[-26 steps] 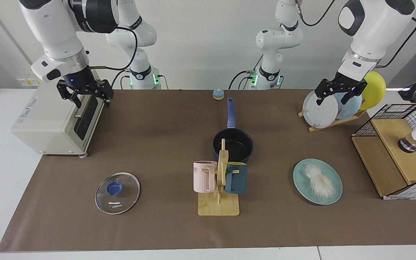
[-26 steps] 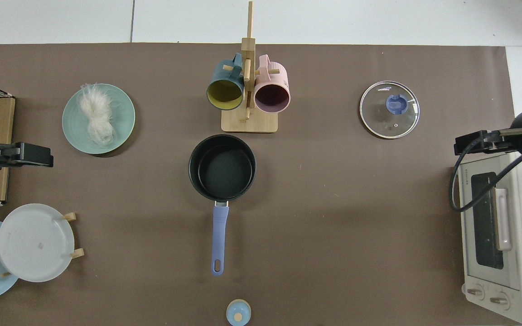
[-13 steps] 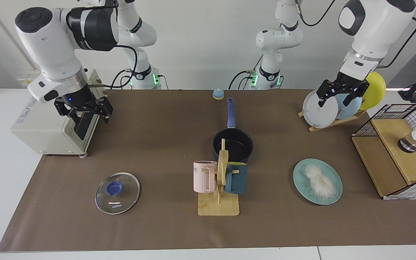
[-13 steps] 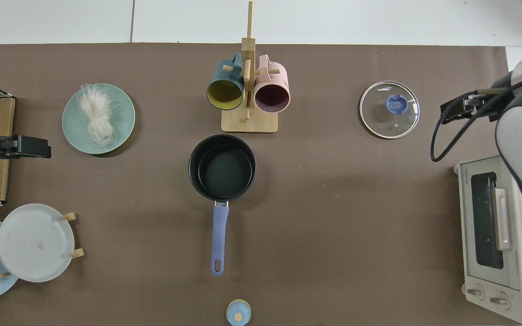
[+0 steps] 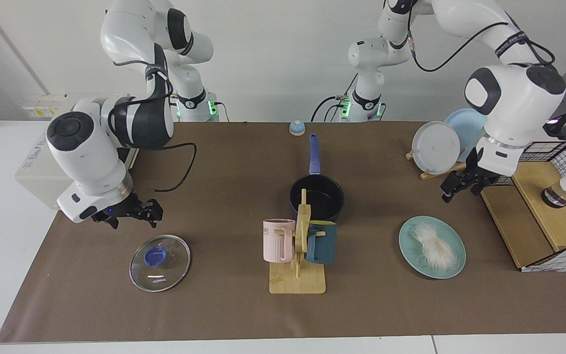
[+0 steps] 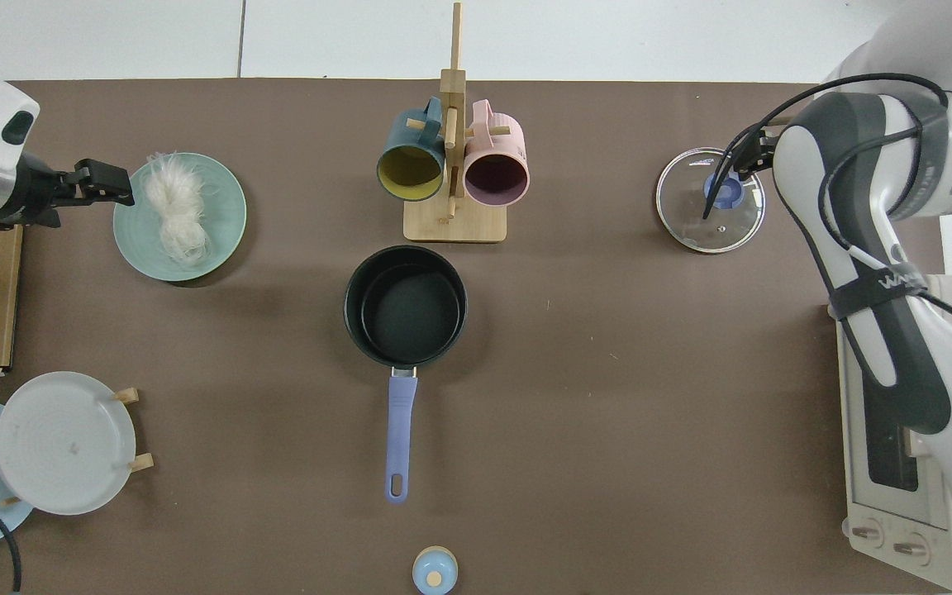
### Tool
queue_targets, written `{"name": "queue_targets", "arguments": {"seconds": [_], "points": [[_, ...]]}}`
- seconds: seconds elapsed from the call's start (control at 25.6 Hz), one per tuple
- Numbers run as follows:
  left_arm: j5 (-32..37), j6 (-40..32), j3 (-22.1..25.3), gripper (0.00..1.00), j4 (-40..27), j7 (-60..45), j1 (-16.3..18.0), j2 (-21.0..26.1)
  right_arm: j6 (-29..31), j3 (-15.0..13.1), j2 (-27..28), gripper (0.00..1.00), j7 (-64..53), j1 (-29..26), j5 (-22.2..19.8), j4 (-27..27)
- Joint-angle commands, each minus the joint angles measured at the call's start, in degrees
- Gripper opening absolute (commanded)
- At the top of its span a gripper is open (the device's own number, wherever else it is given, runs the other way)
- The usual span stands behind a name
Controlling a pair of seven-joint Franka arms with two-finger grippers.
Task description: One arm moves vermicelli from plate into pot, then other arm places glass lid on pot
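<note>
Brown matting covers the table (image 5: 214, 314), where both arms have dropped low since a second ago. Left gripper (image 5: 457, 189), fingers apart, hangs beside the plate (image 5: 410, 250) of vermicelli (image 5: 435, 246); right gripper (image 5: 133, 214), spread, hovers beside the glass lid (image 5: 160, 256). Open mat surrounds the empty pot (image 5: 317, 196).

Pink mug (image 5: 278, 240) reads "VE"; other markings too small to read.
</note>
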Motion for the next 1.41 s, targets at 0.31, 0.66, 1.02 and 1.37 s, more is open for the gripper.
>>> {"name": "queue_targets", "arguments": {"seconds": [0.31,0.66,1.02,1.37], "points": [[3.8,9.0,-1.1,0.98,11.1,-17.6,-0.5,16.4,10.8,0.1,10.5,0.99,0.6,0.5,-0.2,5.3],[4.1,14.7,-1.1,0.98,6.6,-12.0,-1.2,16.7,12.4,0.6,11.7,0.99,0.6,-0.1,0.0,3.2],[4.4,16.3,-1.1,0.97,3.6,-11.4,-1.9,17.9,15.2,0.6,11.4,0.99,0.6,-0.1,1.9,0.9],[6.0,15.7,-1.1,0.48,3.7,-9.6,-1.9,18.8,15.4,0.6,10.5,0.99,0.6,0.4,1.8,-1.7]]}}
